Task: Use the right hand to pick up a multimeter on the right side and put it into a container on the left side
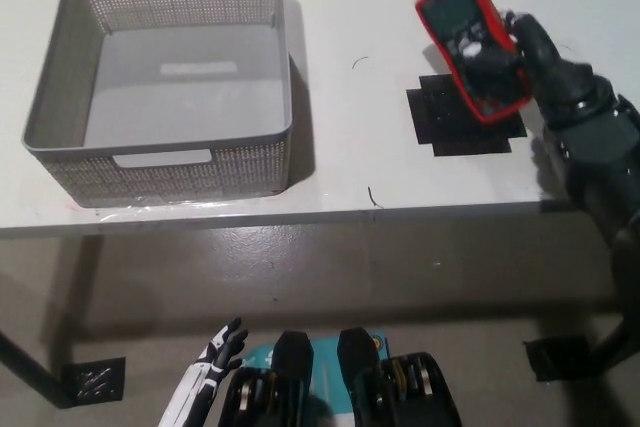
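A single head-mounted view looks steeply down from above and a little back, facing the white flat surface (340, 162) in the upper half and the grey-brown floor (330, 277) beyond its near edge. No second view overlaps it.
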`<state>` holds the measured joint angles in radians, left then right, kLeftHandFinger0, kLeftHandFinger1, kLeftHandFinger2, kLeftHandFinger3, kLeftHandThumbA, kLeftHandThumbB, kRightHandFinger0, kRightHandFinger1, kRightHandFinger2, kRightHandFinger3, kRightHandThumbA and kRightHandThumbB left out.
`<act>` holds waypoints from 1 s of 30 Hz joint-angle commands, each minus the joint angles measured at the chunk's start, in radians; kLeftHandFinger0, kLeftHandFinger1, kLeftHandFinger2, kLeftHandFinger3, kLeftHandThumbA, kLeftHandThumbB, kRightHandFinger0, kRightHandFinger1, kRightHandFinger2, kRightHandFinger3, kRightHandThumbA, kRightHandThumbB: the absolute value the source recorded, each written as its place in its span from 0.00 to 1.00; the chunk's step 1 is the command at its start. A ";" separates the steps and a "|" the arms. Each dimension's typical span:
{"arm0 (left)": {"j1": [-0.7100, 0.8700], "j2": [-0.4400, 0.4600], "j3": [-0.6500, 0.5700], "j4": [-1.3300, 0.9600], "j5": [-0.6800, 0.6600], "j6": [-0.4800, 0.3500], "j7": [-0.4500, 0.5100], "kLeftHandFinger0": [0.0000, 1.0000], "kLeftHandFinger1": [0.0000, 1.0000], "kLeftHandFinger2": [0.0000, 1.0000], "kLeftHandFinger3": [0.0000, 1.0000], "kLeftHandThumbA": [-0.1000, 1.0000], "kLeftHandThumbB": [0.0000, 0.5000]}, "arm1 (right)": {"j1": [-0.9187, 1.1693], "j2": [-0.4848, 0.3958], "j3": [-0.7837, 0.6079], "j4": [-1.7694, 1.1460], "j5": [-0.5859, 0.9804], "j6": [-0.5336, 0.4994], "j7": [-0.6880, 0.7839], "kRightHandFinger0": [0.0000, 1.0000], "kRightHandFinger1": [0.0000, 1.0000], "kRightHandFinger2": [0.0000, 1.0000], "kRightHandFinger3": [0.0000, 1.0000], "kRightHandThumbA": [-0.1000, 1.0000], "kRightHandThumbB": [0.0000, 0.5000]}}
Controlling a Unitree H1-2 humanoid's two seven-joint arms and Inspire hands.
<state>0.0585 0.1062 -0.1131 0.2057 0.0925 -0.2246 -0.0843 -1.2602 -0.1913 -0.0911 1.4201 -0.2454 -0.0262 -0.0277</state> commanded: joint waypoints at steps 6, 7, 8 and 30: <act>0.016 0.006 0.009 -0.022 -0.001 -0.038 0.005 1.00 1.00 1.00 1.00 1.00 0.93 | -0.261 0.072 -0.078 -0.057 0.136 -0.005 0.039 0.00 0.17 0.61 0.69 0.00 0.36; 0.017 0.006 0.009 -0.022 -0.002 -0.038 0.004 1.00 1.00 1.00 1.00 1.00 0.93 | -0.270 0.079 -0.070 -0.058 0.131 -0.005 0.044 0.00 0.16 0.61 0.68 0.00 0.35; 0.017 0.005 0.009 -0.021 -0.005 -0.040 0.003 1.00 1.00 1.00 1.00 1.00 0.93 | -0.278 0.089 -0.065 -0.061 0.132 -0.016 0.053 0.00 0.14 0.60 0.68 0.00 0.38; 0.013 0.020 -0.017 -0.012 0.049 -0.094 -0.001 1.00 1.00 1.00 1.00 1.00 0.75 | -0.325 0.362 0.159 -0.047 0.046 -0.034 -0.036 0.00 0.42 0.72 0.67 0.00 0.33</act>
<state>0.0702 0.1160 -0.1218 0.2058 0.1337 -0.2631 -0.0805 -1.5293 0.1665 0.0335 1.4085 -0.1684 0.0075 -0.0108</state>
